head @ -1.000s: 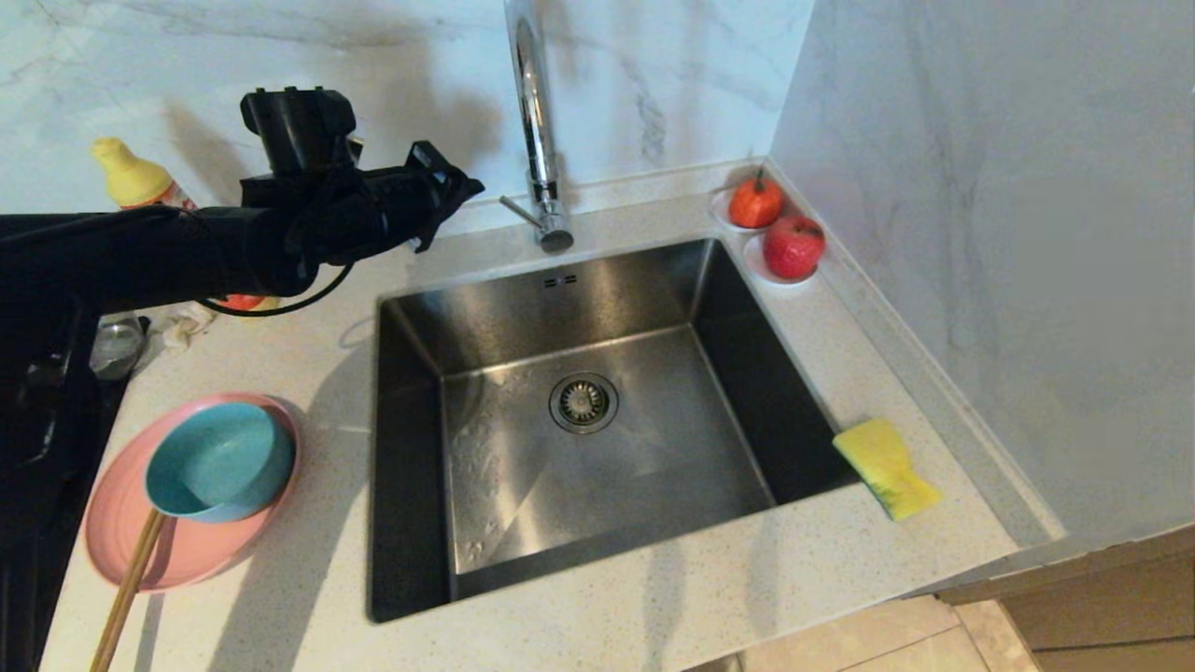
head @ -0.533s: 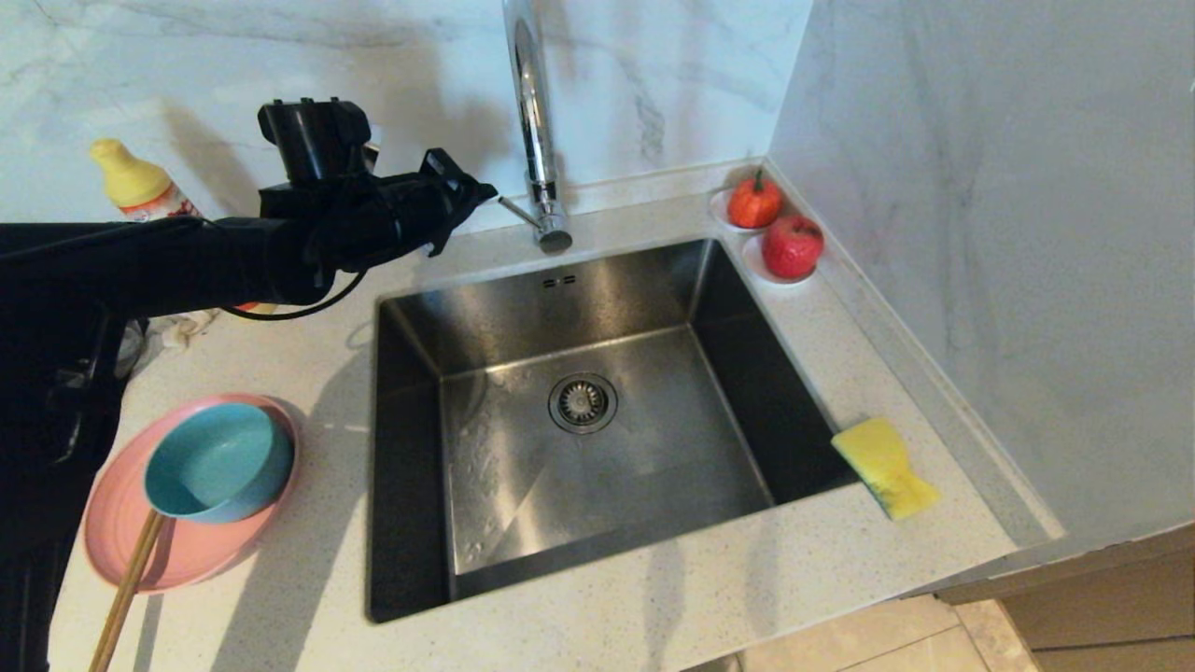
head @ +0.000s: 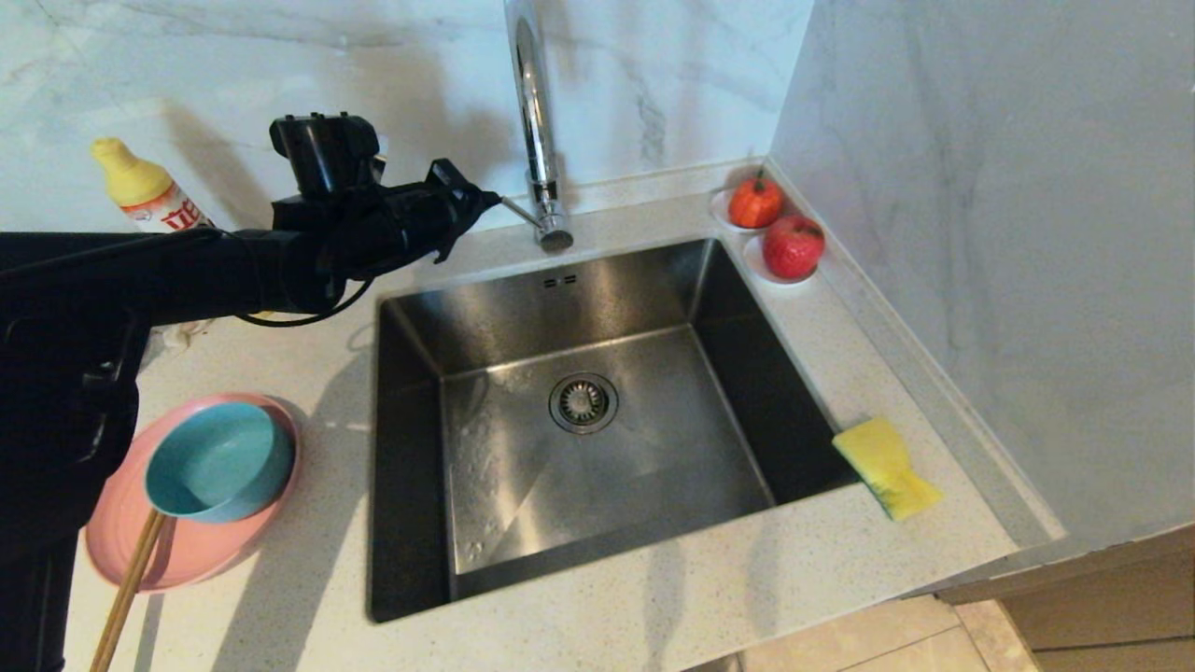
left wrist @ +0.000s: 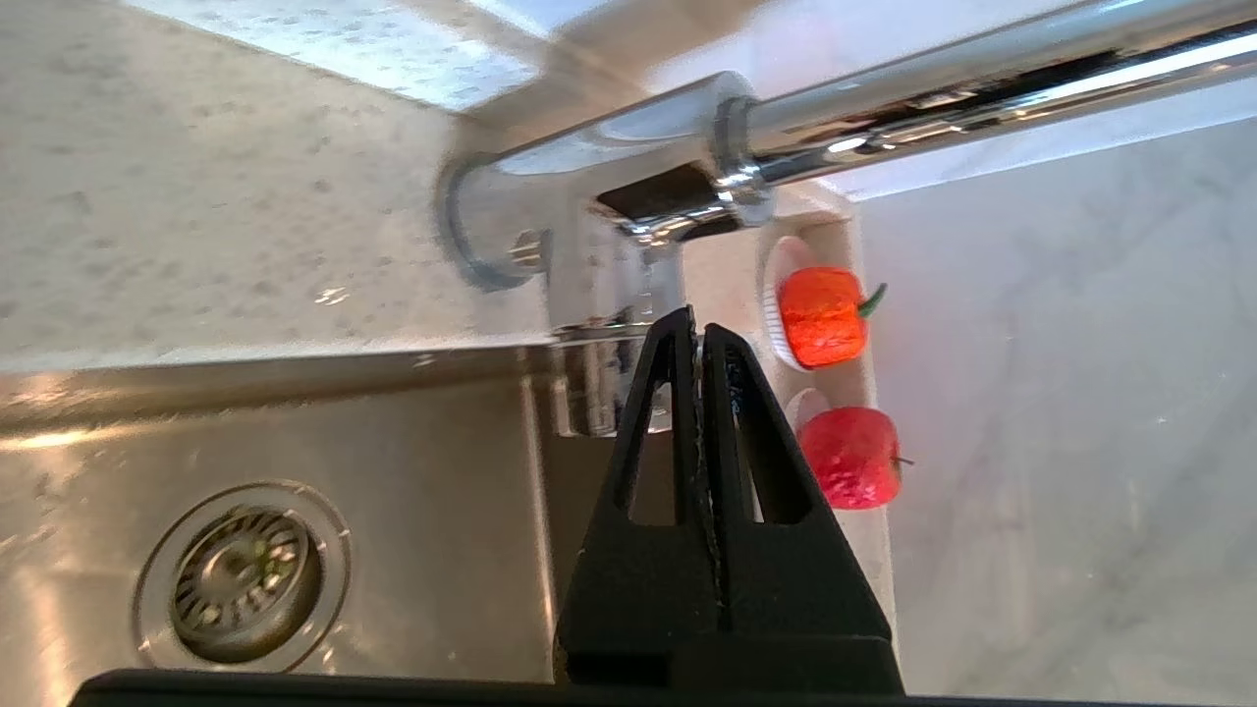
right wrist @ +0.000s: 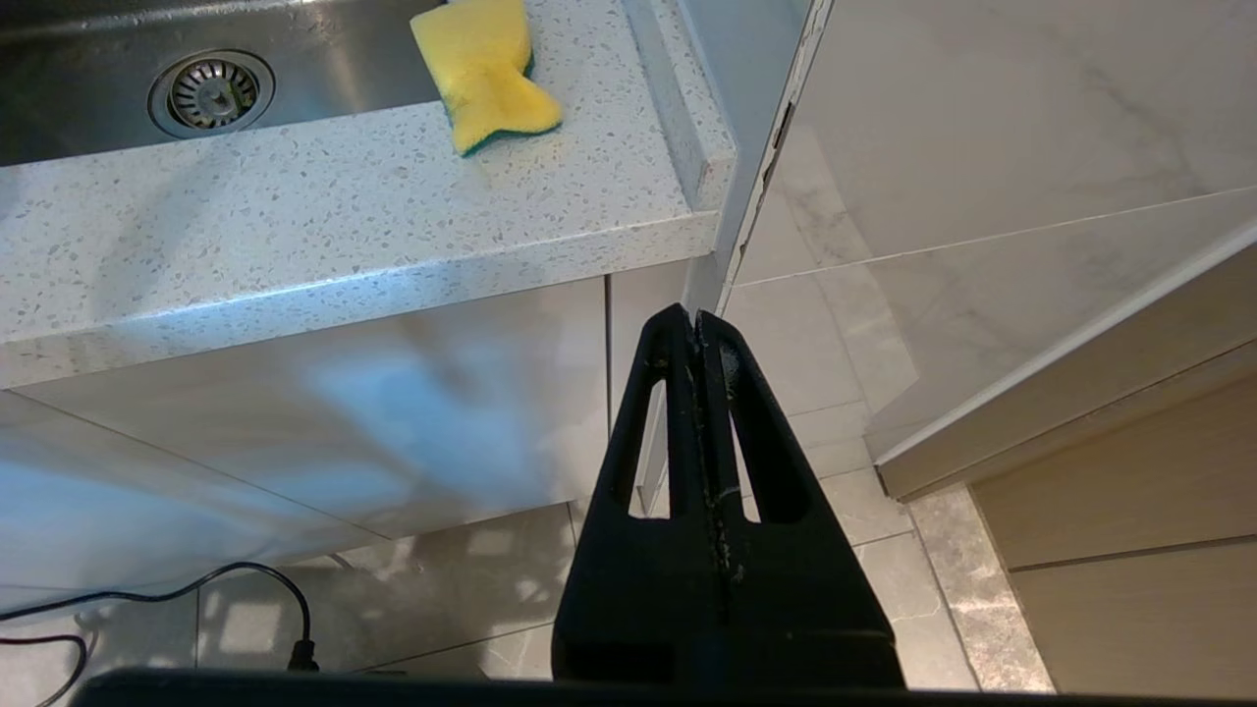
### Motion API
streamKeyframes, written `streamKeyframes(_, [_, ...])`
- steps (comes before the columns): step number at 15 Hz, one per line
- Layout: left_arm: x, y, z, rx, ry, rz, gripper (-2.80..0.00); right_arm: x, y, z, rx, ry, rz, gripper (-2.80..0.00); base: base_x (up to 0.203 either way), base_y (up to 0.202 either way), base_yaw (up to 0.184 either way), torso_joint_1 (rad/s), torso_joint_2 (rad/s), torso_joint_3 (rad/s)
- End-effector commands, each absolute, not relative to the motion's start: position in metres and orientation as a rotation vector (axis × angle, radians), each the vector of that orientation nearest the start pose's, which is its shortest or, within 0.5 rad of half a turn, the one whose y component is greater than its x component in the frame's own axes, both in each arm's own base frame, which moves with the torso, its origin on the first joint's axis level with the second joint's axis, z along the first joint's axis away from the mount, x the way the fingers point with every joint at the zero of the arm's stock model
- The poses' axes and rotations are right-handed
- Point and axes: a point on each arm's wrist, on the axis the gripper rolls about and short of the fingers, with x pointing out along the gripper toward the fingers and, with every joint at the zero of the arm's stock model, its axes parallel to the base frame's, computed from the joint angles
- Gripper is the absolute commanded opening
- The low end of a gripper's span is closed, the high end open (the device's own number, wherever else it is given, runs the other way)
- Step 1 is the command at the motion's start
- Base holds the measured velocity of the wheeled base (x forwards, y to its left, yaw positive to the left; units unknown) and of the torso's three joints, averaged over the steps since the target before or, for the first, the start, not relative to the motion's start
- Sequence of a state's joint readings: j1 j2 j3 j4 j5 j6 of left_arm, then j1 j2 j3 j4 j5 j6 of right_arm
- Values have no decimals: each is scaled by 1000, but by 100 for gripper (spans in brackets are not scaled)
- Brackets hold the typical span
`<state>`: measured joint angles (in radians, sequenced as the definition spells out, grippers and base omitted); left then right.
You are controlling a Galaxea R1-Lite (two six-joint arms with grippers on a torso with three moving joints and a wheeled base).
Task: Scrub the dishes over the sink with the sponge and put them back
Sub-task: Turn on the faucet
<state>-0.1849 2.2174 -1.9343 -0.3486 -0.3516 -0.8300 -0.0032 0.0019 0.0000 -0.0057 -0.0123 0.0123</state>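
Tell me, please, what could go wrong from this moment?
1. The shut left gripper is right at the faucet lever; a hard push may slip off.
2. Chopsticks lean on the teal bowl, which sits in the pink plate; lifting a dish may tip them.

Only one marking shows: red characters on the white label of the yellow-capped bottle (head: 149, 198), standing behind the left gripper (head: 490, 199) beside its arm; they cannot be read.

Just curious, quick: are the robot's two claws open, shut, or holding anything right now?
Left gripper: shut, empty, tips at the faucet handle.
Right gripper: shut, empty, parked above counter height, just past the front edge.
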Motion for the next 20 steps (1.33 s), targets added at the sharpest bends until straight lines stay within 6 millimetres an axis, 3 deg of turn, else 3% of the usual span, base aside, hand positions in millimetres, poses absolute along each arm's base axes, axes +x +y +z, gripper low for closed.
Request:
streamKeyframes(1, [463, -99, 266, -805, 168, -558, -280, -23, 0, 76, 12, -3, -15, -280, 0, 0, 0, 0, 0, 0])
streamKeyframes(20, [466, -101, 264, -779, 146, -600, -280, -23, 0, 76, 12, -3, -16, -280, 0, 0, 0, 0, 0, 0])
